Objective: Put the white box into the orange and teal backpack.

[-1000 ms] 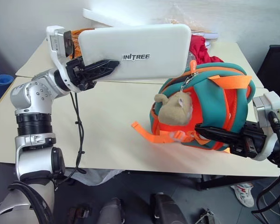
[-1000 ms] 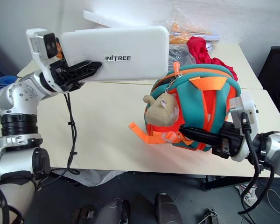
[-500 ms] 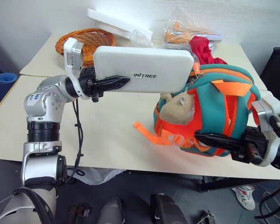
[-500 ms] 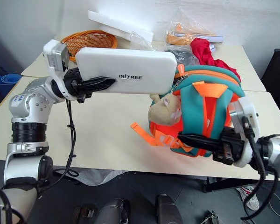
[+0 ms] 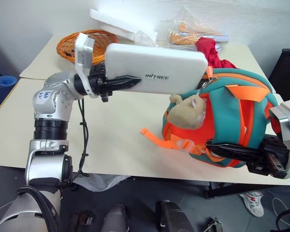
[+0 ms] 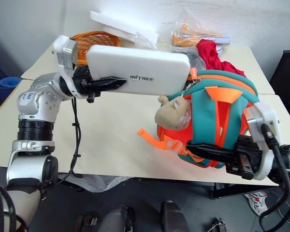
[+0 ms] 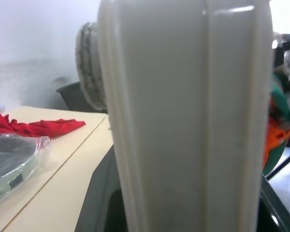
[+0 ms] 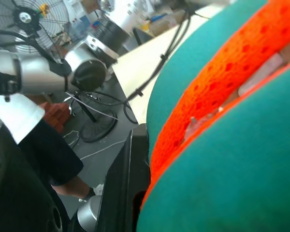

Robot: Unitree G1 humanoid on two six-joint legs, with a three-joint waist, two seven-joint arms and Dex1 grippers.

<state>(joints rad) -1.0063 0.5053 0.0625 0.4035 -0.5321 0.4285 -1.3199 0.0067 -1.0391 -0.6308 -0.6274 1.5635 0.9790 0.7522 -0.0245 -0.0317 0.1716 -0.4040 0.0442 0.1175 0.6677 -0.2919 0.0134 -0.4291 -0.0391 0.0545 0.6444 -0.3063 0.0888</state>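
Box held at bag's top, over table.
L gripper (image 5: 121, 83), arm level, clamps white box (image 5: 157, 69); far end touches orange and teal backpack (image 5: 232, 121), pinched by R gripper (image 5: 227, 150) at table (image 5: 111, 140) edge.

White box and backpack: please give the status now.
Left gripper shut on white box, held above the table. Right gripper shut on orange and teal backpack. Box's far end at the backpack's top, not inside.

My left gripper (image 5: 123, 83) holds the flat white rectangular box (image 5: 157, 70) above the table (image 5: 111, 130), its far end over the orange and teal backpack (image 5: 232, 121) clamped rightward by my right gripper (image 5: 227, 150).
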